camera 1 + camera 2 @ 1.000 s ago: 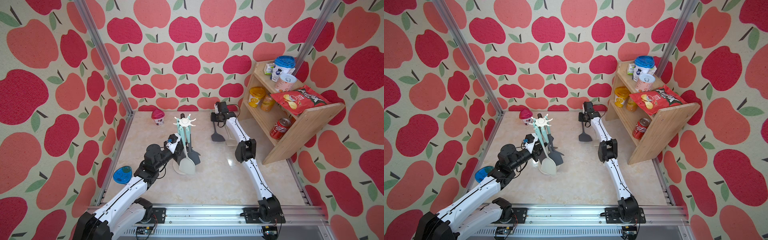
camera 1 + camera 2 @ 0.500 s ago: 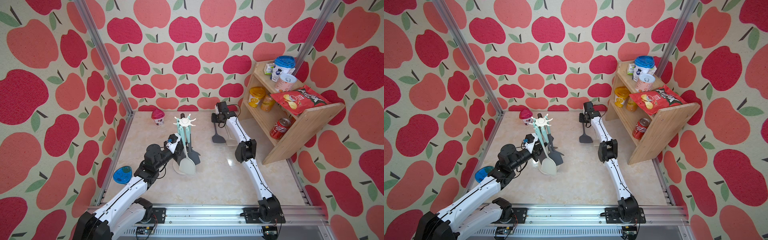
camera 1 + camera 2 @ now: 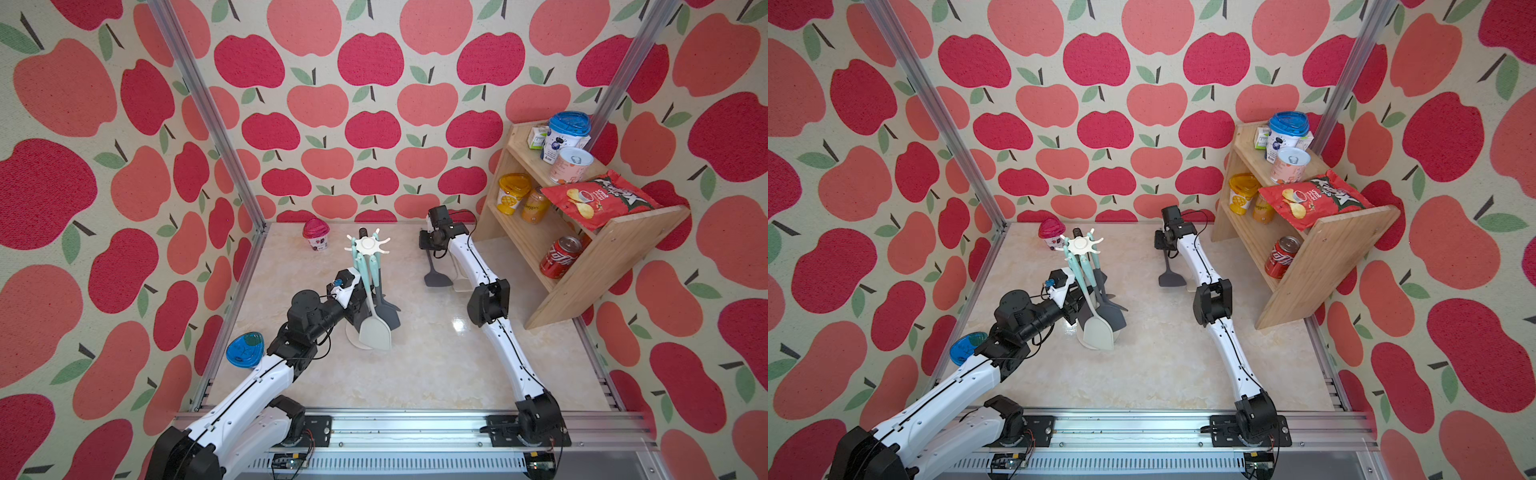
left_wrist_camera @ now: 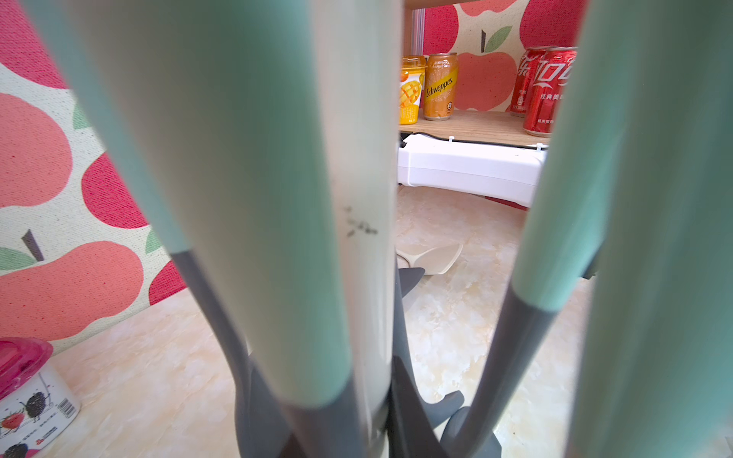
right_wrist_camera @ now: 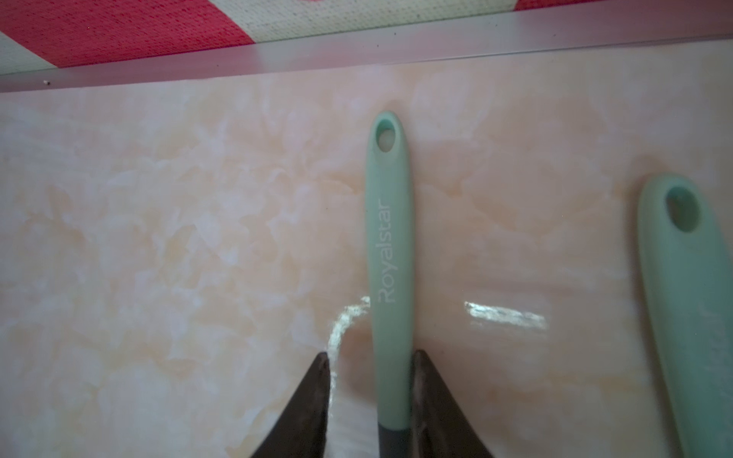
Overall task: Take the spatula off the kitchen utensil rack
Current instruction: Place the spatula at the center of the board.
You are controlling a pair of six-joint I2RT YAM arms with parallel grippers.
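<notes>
Top views: marbled beige tabletop (image 3: 415,365), apple-print walls (image 3: 374,124) on three sides, wooden shelf (image 3: 602,257) at far right. Spatula (image 3: 436,277) flat on the tabletop, well apart from the utensil rack (image 3: 367,245). Right wrist view: right claw (image 5: 372,357) parted around the spatula's mint handle, gap on one side, no clamp. Left claw (image 3: 360,309) at the rack pole, partly masked by hanging utensils (image 3: 376,328); most likely closed on it.

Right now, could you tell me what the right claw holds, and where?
Nothing: the right claw stands open astride the spatula's green handle, near its grey neck.
</notes>
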